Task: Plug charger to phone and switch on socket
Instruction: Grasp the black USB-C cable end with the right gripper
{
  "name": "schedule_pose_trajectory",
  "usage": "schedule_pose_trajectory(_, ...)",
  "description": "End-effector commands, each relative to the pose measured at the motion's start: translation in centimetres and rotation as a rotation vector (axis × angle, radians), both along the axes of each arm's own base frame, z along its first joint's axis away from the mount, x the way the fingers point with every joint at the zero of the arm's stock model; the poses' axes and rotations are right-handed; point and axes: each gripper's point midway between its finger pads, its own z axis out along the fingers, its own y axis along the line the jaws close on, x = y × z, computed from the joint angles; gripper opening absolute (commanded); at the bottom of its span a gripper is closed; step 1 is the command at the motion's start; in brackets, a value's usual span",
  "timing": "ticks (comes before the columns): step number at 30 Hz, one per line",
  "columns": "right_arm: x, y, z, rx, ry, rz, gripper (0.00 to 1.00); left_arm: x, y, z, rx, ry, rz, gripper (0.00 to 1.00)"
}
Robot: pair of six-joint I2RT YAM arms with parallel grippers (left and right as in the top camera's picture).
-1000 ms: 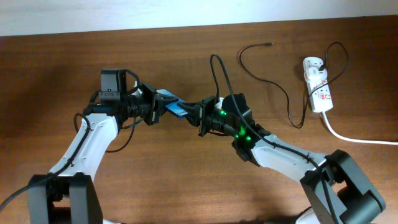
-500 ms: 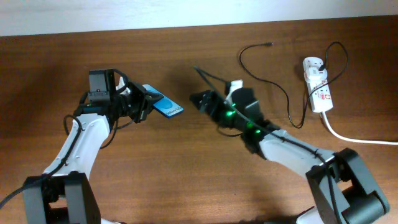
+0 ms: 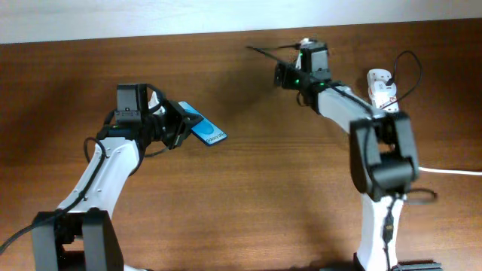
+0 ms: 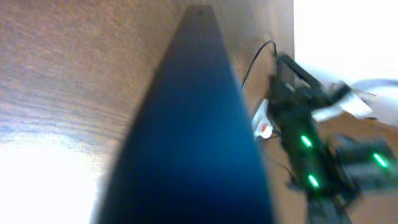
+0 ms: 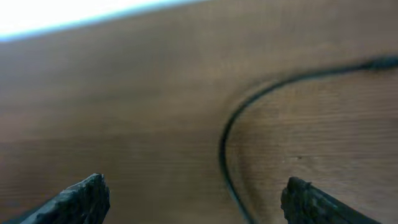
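Observation:
The phone (image 3: 205, 129), blue screen up, hangs tilted above the table with my left gripper (image 3: 181, 124) shut on its left end. In the left wrist view the phone (image 4: 193, 137) fills the middle as a dark blue blur and hides the jaws. My right gripper (image 3: 281, 74) is stretched toward the table's back edge and stands open. In the right wrist view the charger (image 5: 225, 140), a thin black cable, curves across the wood between the spread fingertips (image 5: 87, 196); nothing is held. The socket (image 3: 382, 92) lies at the back right, with a loop of the charger (image 3: 413, 60) beside it.
A thick white cord (image 3: 444, 170) runs from the socket to the right edge. The right arm (image 3: 376, 143) lies across the table's right side and covers much of the black cable. The pale wall (image 3: 151, 15) borders the table's back edge.
The right gripper, shut next to the phone a second ago, has opened and swung away to the back of the table over the cable. The left arm drew the phone slightly left.

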Motion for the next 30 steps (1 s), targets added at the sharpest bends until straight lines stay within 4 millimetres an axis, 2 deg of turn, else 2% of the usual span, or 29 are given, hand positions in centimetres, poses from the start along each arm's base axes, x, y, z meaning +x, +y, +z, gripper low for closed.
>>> schedule_pose_trajectory(1, 2.3, 0.0, -2.2, -0.049, -0.009, -0.01, 0.88, 0.0, -0.4, 0.9, -0.002, -0.038, -0.024, 0.0)
schedule_pose_trajectory(4, 2.1, -0.1, -3.5, -0.056, 0.019, -0.01, 0.57, 0.2, -0.1, 0.7, 0.013, -0.038, -0.013, 0.0)
schedule_pose_trajectory(5, 1.5, -0.2, -4.1, -0.069, 0.051, -0.002, 0.38, 0.3, 0.0, 0.7, 0.021, -0.039, -0.006, 0.0)
schedule_pose_trajectory(6, 0.4, -0.4, -5.2, -0.087, 0.114, 0.007, 0.28, 0.3, 0.1, 0.6, 0.024, -0.039, -0.004, 0.0)
schedule_pose_trajectory(8, -2.9, -0.8, -7.5, -0.112, 0.279, 0.016, 0.17, 0.3, 0.1, 0.6, 0.024, -0.039, -0.004, 0.0)
schedule_pose_trajectory(9, -4.8, -0.8, -8.1, -0.115, 0.361, 0.029, 0.14, 0.3, 0.1, 0.6, 0.024, -0.039, -0.004, 0.0)
schedule_pose_trajectory(11, -8.4, -0.4, -7.7, -0.117, 0.5, 0.059, 0.11, 0.3, 0.1, 0.6, 0.024, -0.039, -0.004, 0.0)
schedule_pose_trajectory(13, -13.6, 0.4, -5.6, -0.14, 0.673, 0.1, 0.1, 0.3, 0.0, 0.6, 0.023, -0.039, -0.005, 0.0)
schedule_pose_trajectory(15, -20.1, 1.6, -3.4, -0.154, 0.885, 0.161, 0.11, 0.2, 0.0, 0.7, 0.021, -0.038, -0.007, 0.0)
schedule_pose_trajectory(16, -22.5, 2.0, -2.6, -0.177, 0.962, 0.183, 0.11, 0.2, -0.1, 0.7, 0.017, -0.038, -0.009, 0.0)
schedule_pose_trajectory(17, -24.2, 2.4, -2.2, -0.204, 1.017, 0.203, 0.11, 0.2, -0.1, 0.7, 0.015, -0.038, -0.011, 0.0)
schedule_pose_trajectory(19, -25.2, 3.5, -2.1, -0.225, 1.036, 0.23, 0.11, 0.2, -0.2, 0.8, 0.011, -0.038, -0.014, 0.0)
schedule_pose_trajectory(20, -24.8, 3.7, -2.0, -0.214, 1.025, 0.199, 0.12, 0.1, -0.2, 0.8, 0.008, -0.038, -0.016, 0.0)
schedule_pose_trajectory(21, -24.3, 3.7, -1.7, -0.19, 1.016, 0.143, 0.19, 0.1, -0.2, 0.8, 0.008, -0.038, -0.016, 0.0)
schedule_pose_trajectory(22, -23.4, 3.4, -1.2, -0.16, 1.001, 0.083, 0.38, 0.1, -0.2, 0.8, 0.008, -0.038, -0.016, 0.0)
schedule_pose_trajectory(23, -22.5, 3.0, -0.8, -0.136, 0.983, 0.044, 0.52, 0.1, -0.2, 0.8, 0.008, -0.038, -0.016, 0.0)
schedule_pose_trajectory(24, -21.9, 2.6, -0.6, -0.123, 0.972, 0.029, 0.55, 0.1, -0.2, 0.8, 0.008, -0.038, -0.016, 0.0)
schedule_pose_trajectory(26, -20.8, 1.6, -0.6, -0.087, 0.948, -0.03, 0.87, 0.1, -0.2, 0.8, 0.005, -0.038, -0.018, 0.01)
schedule_pose_trajectory(28, -19.7, 1.3, -0.7, 0.0, 0.932, -0.127, 0.88, 0.1, -0.2, 0.8, 0.005, -0.038, -0.018, 0.03)
schedule_pose_trajectory(29, -19.3, 2.0, -0.6, 0.065, 0.934, -0.138, 0.95, 0.1, -0.3, 0.8, 0.005, -0.038, -0.018, 0.03)
schedule_pose_trajectory(30, -18.8, 4.1, -0.2, 0.19, 0.935, -0.085, 0.99, 0.1, -0.2, 0.8, 0.005, -0.038, -0.018, 0.03)
